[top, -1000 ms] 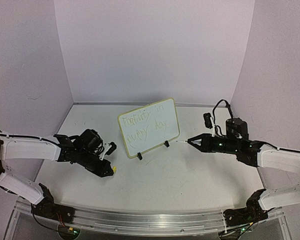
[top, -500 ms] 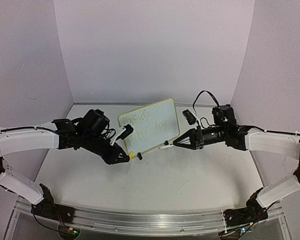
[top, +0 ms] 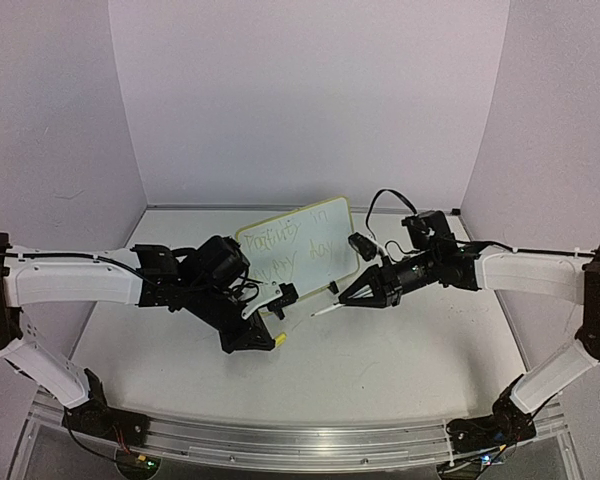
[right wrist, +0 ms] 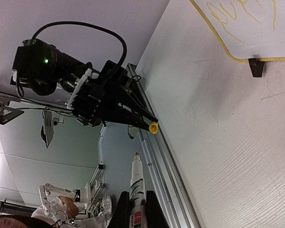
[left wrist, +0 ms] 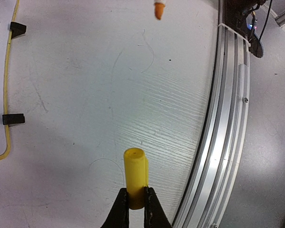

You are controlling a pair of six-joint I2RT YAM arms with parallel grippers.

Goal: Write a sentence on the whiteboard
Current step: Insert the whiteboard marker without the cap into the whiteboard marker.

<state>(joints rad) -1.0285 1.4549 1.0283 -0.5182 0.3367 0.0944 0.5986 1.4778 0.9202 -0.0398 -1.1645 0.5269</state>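
The whiteboard (top: pixel 298 250) stands tilted on two black feet at the middle back. The sentence (top: pixel 292 252) runs in two yellow lines across its face. My left gripper (top: pixel 270 340) is in front of the board, shut on a yellow marker cap (top: pixel 280 338). In the left wrist view the cap (left wrist: pixel 135 175) sticks out of the gripper (left wrist: pixel 136 197) above the table. My right gripper (top: pixel 345 298) is shut on the white marker pen (top: pixel 325 310), tip bare and pointing left toward the cap. In the right wrist view the pen (right wrist: pixel 136 183) sits in the gripper (right wrist: pixel 135 202), with the cap (right wrist: pixel 153 127) ahead.
An aluminium rail (top: pixel 310 440) runs along the table's near edge and also shows in the left wrist view (left wrist: pixel 228 142). Purple walls close in the back and both sides. The board's rim (left wrist: pixel 8 95) and feet (left wrist: pixel 13 118) lie behind the cap.
Both arms have swung inward to the space in front of the board. The left gripper brought the cap right, the right gripper brought the pen left, so tip and cap are now close.
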